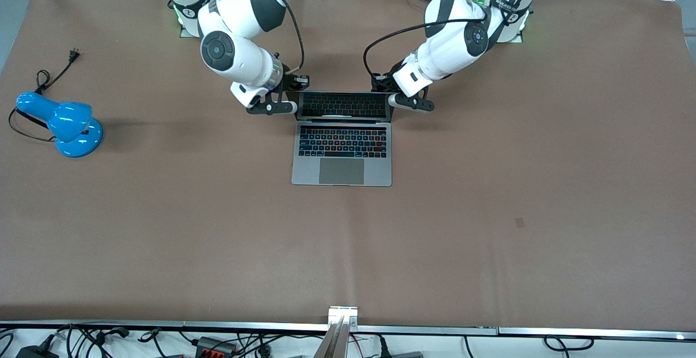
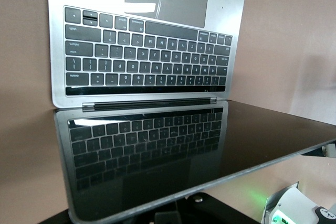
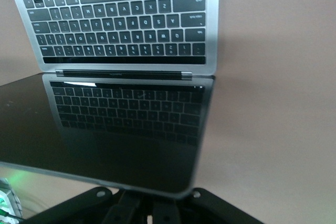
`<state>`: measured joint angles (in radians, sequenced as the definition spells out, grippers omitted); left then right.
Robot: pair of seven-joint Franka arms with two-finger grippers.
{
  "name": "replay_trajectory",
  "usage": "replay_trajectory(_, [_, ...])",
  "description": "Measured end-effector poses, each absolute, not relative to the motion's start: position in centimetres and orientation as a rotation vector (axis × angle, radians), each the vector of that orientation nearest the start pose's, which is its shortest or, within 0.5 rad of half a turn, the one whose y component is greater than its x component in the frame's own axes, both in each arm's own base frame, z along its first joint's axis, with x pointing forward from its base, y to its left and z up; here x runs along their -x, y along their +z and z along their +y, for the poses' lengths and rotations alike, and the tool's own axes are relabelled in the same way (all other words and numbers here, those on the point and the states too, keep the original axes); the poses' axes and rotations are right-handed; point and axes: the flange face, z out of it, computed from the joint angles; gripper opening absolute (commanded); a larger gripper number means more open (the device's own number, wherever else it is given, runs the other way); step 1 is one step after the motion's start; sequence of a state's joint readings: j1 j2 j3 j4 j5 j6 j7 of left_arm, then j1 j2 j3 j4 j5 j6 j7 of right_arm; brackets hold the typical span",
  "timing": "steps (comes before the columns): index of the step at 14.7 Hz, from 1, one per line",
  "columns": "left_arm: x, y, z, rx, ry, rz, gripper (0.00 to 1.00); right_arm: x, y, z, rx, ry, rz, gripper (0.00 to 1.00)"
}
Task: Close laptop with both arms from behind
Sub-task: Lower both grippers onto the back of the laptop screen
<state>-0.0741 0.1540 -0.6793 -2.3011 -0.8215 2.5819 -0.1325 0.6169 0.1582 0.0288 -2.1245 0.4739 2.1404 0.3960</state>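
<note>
At the laptop's (image 1: 342, 139) raised screen (image 1: 343, 105), whose top edge runs from one arm's end of the surface (image 1: 489, 211) toward the other, the right hand (image 1: 287, 106) and left hand (image 1: 401, 102) are set at opposite upper corners. Whether either hand is open or closed cannot be told. The keyboard (image 1: 342, 141) is seen nearer the front camera than the screen, so a push toward it is judged to be called for.

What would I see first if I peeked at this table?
First, the open laptop in the middle of the brown table, its dark screen tipped up. The left gripper and right gripper sit at the screen's two top corners. A shiny blue lamp lies at the right arm's end.
</note>
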Motion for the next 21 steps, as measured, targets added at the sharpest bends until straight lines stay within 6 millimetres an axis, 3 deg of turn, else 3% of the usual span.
replay_trajectory(6, [-42.0,31.4,-35.1,-2.551,-0.119,0.043,0.00,-44.6,32.7,35.9,2.836,0.433,0.053,0.00])
replay_trajectory(14, [-45.1,30.7,-34.2,-2.521,-0.093,0.035,0.00,-46.7,32.2,36.4,2.831,0.416,0.070,0.00])
replay_trajectory(21, [-47.1,27.8,-33.9,-2.511,-0.016,0.049,0.00,-49.0,29.6,37.2,2.837,0.431,0.092,0.00])
